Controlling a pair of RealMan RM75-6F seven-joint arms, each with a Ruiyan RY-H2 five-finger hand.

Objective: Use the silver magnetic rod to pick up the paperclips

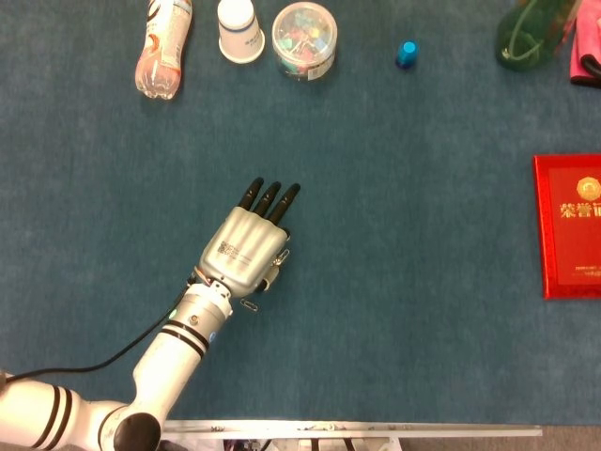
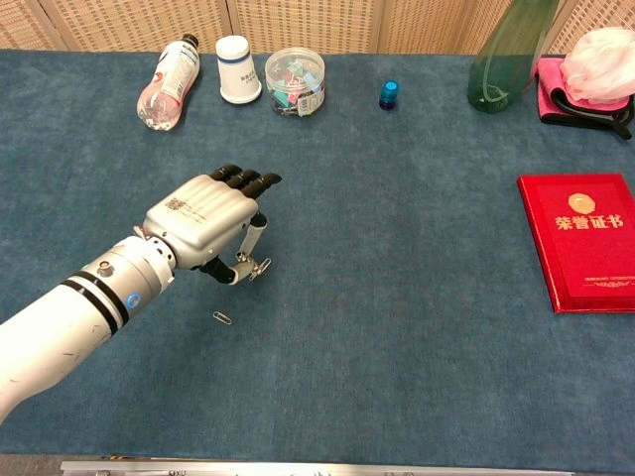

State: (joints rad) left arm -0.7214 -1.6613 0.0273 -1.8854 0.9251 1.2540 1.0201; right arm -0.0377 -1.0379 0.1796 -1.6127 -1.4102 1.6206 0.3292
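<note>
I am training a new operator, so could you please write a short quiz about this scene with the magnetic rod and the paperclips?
1. True or false: a paperclip lies loose on the blue table.
2. What does the left hand hold?
A. silver magnetic rod
B. blue cap
C. red booklet
3. Fill in: the clear jar of coloured clips stands between the white cup and the blue ____.

Key: 1 true; 2 A, with paperclips clinging to its tip; 3 cap.
</note>
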